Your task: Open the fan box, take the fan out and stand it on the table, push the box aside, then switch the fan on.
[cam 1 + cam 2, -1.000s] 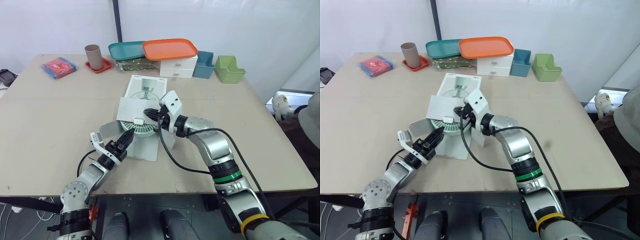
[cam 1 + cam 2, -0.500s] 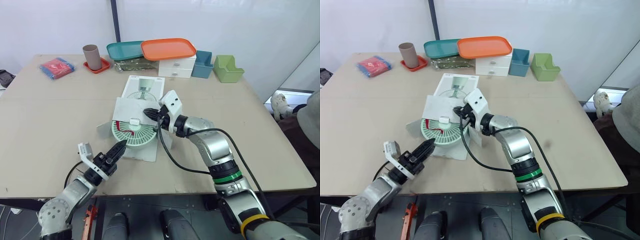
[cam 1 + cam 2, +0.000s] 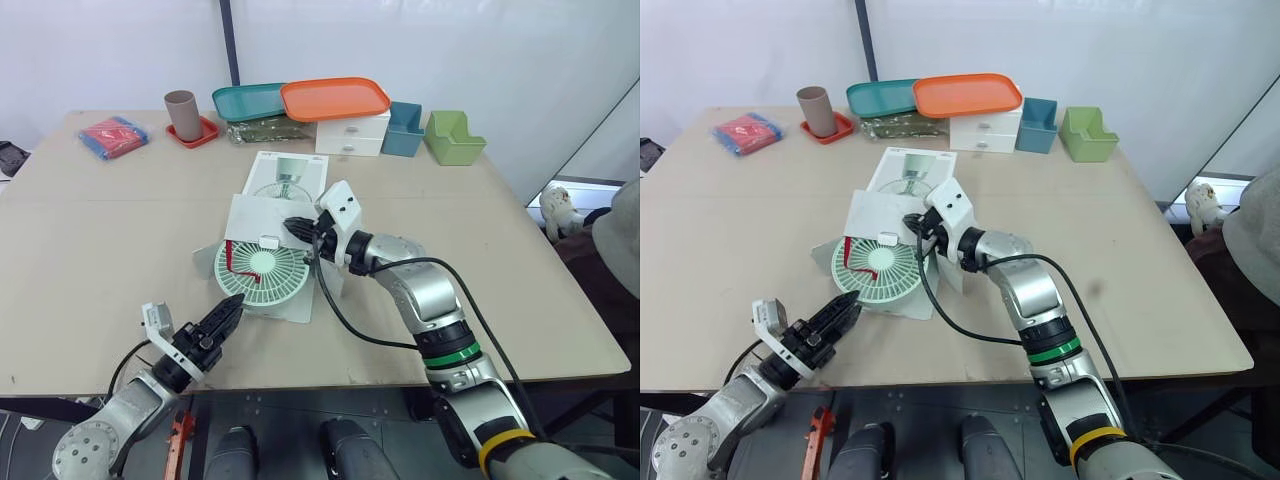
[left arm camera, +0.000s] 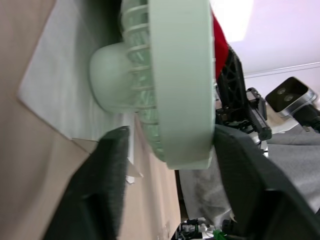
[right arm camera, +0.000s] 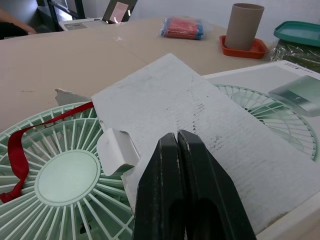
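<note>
— Head view, surroundings?
— Far edge of the bench [image 3: 90, 230]: cup [image 3: 182, 108], red packet [image 3: 117, 133], teal tray [image 3: 245, 98], orange tray [image 3: 335, 98], all well apart from the box [image 3: 285, 180]; fan [image 3: 263, 275] lies face up on the opened box mid-bench, pale green, red strap [image 3: 232, 262] over its grille; left tool [image 3: 232, 303] at its near rim.
— Left wrist?
— Fingers [image 4: 107, 190] spread, fan rim between them.
— Right wrist?
— Right tool [image 5: 177, 135] pressed together over the white flap [image 5: 200, 110]; tan bench beyond.
</note>
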Robot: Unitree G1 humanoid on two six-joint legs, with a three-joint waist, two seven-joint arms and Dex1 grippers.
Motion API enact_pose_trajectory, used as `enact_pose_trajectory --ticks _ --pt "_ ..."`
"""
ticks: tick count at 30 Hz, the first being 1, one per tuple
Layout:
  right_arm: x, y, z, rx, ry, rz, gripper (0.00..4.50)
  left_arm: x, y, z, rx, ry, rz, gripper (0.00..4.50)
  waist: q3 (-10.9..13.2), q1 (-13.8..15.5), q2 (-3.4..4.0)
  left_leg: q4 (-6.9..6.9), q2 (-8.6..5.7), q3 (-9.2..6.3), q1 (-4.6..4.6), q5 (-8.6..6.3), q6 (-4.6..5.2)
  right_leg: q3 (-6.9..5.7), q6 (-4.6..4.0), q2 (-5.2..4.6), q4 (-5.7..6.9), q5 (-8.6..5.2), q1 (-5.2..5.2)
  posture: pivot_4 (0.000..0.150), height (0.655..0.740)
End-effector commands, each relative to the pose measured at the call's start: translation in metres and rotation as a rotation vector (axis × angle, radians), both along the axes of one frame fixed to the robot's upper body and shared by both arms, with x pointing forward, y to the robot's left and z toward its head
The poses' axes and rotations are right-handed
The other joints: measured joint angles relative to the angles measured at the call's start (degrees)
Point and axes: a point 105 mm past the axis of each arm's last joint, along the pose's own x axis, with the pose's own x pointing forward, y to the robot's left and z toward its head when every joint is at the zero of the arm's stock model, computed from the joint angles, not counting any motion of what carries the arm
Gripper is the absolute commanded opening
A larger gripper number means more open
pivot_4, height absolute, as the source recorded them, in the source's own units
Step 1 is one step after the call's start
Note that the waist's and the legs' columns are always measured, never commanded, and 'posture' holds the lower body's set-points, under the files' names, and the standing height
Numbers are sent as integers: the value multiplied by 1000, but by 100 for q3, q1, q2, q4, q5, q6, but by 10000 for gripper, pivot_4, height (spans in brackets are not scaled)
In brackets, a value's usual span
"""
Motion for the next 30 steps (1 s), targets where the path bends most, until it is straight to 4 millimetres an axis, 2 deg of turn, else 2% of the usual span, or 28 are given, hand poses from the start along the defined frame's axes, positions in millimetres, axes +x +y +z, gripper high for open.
enact_pose_trajectory --ticks 1,4,9,12,16,18,24,30 --pt "-5 2 13 22 -47 15 0 -4 6 -4 6 2 0 44153 0 0 0 0 0 0 0 0 0 0 -1 0 0 -1 -1 1500 7400" --pt "-4 2 13 21 -48 16 0 -7 6 -2 31 -17 -17 44684 0 -2 0 -1 0 0 -1 0 0 0 -1 0 0 -2 -1 1500 7400" --pt "-4 3 13 21 -49 19 0 -5 19 3 50 -36 18 44684 0 -8 0 -1 1 0 -1 0 0 0 -2 0 0 -1 -2 1500 7400" --pt "-4 4 13 22 -50 21 0 0 23 2 60 -23 37 44684 0 -8 0 -1 1 0 -2 0 0 0 -1 -1 0 -1 -2 1500 7400" --pt "-6 6 12 19 -51 30 0 12 26 20 21 -89 29 44684 1 -6 0 0 1 -1 -5 0 0 -2 -1 0 0 -1 -4 1500 7400" --pt "-6 6 12 17 -53 31 0 16 26 22 18 -91 25 44684 0 -5 0 0 1 -3 -6 0 0 -3 -1 1 0 0 -5 1500 7400" --pt "-5 3 12 11 -61 18 0 36 16 25 -3 -101 -9 44684 1 16 0 0 -1 -1 -16 0 0 -2 6 -2 -2 -3 -7 1500 7400" --pt "-5 1 11 5 -64 6 0 48 -1 28 17 -112 -59 44684 1 43 0 -1 -2 -6 -20 0 0 -4 26 -1 -2 7 -8 1500 7400"
